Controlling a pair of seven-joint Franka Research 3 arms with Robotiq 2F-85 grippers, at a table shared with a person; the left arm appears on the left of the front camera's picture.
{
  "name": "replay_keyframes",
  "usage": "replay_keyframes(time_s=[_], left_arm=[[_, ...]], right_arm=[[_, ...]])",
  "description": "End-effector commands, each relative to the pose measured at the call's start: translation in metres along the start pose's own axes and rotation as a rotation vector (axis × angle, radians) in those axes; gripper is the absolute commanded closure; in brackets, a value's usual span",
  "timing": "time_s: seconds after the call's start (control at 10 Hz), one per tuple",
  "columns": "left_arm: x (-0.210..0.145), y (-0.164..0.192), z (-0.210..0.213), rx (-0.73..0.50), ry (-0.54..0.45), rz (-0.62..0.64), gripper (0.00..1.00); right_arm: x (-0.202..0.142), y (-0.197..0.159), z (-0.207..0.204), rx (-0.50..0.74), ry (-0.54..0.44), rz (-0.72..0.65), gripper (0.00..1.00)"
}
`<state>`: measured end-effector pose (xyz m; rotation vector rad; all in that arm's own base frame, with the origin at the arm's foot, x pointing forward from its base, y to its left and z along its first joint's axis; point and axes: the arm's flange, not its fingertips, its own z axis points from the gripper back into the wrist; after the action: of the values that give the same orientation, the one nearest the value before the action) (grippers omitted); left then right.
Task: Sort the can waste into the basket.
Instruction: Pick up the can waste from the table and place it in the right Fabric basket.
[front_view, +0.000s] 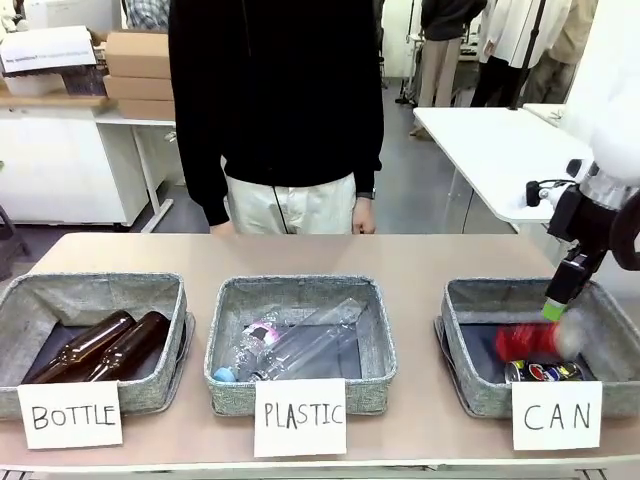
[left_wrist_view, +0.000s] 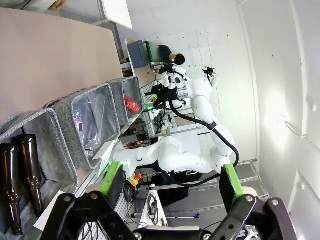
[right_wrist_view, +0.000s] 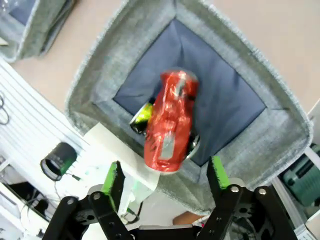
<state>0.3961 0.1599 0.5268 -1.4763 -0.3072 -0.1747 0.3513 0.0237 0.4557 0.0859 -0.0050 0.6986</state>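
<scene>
At the right end of the table in the front view, the right gripper (front_view: 556, 305) hangs over the square grey woven basket (front_view: 470, 385) marked "CAN", where a blurred red metal can (front_view: 525, 342) is above a dark can (front_view: 543, 372). In the left wrist view, the left gripper (left_wrist_view: 172, 182) is spread wide and holds nothing. In the right wrist view, the right fingers (right_wrist_view: 218, 172) stand apart at 6 o'clock below the red can (right_wrist_view: 171, 121), which is free of them, over the basket's dark lining.

I see a red can (right_wrist_view: 171, 120) over the grey woven basket (right_wrist_view: 240, 145) with its dark blue lining; at its 7 o'clock, a dark can (front_view: 543, 372) with yellow-green marks. White cards carry black lettering (front_view: 556, 415). Brown bottles (front_view: 95, 347) fill the 9 o'clock basket. Gripper pads (right_wrist_view: 112, 180) are green.
</scene>
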Motion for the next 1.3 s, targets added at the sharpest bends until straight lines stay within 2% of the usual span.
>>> replay_keyframes(time_s=[0.0, 0.4, 0.5, 0.6, 0.7, 0.8, 0.9, 1.1, 1.2], left_arm=[[-0.003, -0.002, -0.002, 0.000, 0.007, -0.005, 0.00], [-0.003, -0.002, -0.002, 0.000, 0.007, -0.005, 0.00], [-0.003, -0.002, -0.002, 0.000, 0.007, -0.005, 0.00], [-0.003, -0.002, -0.002, 0.000, 0.007, -0.005, 0.00], [-0.003, -0.002, -0.002, 0.000, 0.007, -0.005, 0.00], [-0.003, -0.002, -0.002, 0.000, 0.007, -0.005, 0.00], [-0.003, -0.002, -0.002, 0.000, 0.007, -0.005, 0.00], [-0.003, -0.002, -0.002, 0.000, 0.007, -0.005, 0.00], [-0.003, -0.002, -0.002, 0.000, 0.007, -0.005, 0.00]], right_arm=[[0.001, -0.008, 0.002, 0.010, -0.069, -0.003, 0.00], [0.003, -0.011, 0.005, 0.028, -0.084, -0.019, 0.00], [0.006, -0.014, 0.015, 0.086, -0.177, -0.116, 0.00], [0.015, -0.018, 0.043, 0.352, -0.494, -0.289, 0.00], [0.019, -0.020, 0.070, 0.721, -0.785, -0.285, 0.00], [0.020, -0.027, 0.089, 1.068, -0.941, -0.201, 0.00], [0.019, -0.038, 0.096, 1.323, -0.996, -0.136, 0.00], [0.020, -0.066, 0.086, 1.579, -1.034, -0.302, 0.00], [0.014, -0.031, 0.112, 0.655, -0.584, -0.214, 0.00]])
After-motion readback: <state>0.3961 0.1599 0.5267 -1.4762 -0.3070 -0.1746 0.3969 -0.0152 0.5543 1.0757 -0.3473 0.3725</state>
